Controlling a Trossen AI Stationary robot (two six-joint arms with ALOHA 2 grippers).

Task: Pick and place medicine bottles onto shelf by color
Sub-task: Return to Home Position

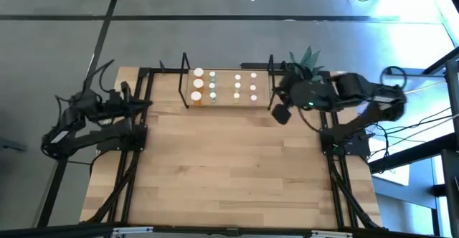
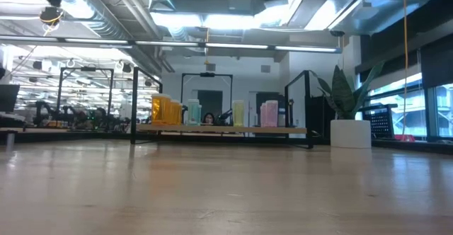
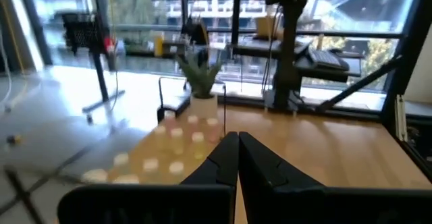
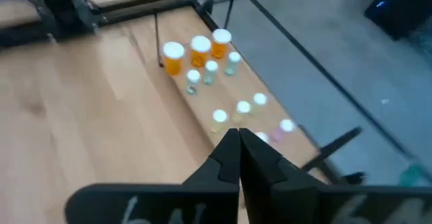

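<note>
My right jaws and left jaws are both together, empty, flanking the shelf (image 1: 225, 82) at the counter's far edge, where the medicine bottles (image 1: 213, 87) stand. Light, stiff, likely slick: I'd pinch mid-body, below the cap.

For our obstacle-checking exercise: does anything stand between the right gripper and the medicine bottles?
Yes. The right gripper hangs by the shelf's right end; only that end's black loop stands between it and the medicine bottles.
</note>
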